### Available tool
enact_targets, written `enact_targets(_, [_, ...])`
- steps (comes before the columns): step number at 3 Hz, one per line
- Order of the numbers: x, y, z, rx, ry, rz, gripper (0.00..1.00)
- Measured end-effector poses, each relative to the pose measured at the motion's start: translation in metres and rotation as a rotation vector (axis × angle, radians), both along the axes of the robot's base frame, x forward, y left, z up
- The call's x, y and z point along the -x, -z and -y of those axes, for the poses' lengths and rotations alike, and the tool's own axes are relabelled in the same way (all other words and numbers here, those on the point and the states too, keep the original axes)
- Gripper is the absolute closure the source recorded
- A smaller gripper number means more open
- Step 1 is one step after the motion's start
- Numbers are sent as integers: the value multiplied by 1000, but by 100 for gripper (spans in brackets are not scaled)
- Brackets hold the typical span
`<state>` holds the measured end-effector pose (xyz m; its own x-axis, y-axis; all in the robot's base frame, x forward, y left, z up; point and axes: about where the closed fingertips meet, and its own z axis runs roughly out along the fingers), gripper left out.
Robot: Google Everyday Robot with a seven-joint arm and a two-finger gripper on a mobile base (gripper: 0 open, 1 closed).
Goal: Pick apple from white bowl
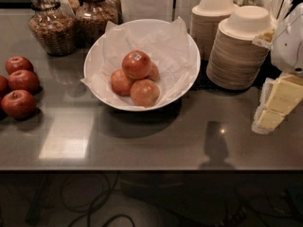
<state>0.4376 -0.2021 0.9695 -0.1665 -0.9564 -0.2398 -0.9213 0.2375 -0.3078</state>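
Observation:
The white bowl (185, 51) lined with crumpled white paper stands on the counter at centre. The reddish-orange apple (136, 64) with a small white-and-blue sticker sits on top of a pile of paler orange-pink apples (144, 92) inside it. My gripper (274, 109) is at the right edge of the view, its pale yellowish fingers pointing down-left over the counter, well to the right of the bowl and apart from it. Nothing shows in it.
Four darker red apples (19, 103) lie on the counter at the left. Two glass jars (49, 22) stand at the back left. Two stacks of beige paper bowls (239, 51) stand right of the white bowl. The counter's front edge (142, 168) runs across below.

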Motion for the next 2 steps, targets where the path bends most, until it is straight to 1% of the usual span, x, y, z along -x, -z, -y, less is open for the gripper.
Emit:
enact_targets(1, [-12,-10,-32,-65,-62,39,0])
enact_targets(2, [-12,-10,-32,-65,-62,39,0])
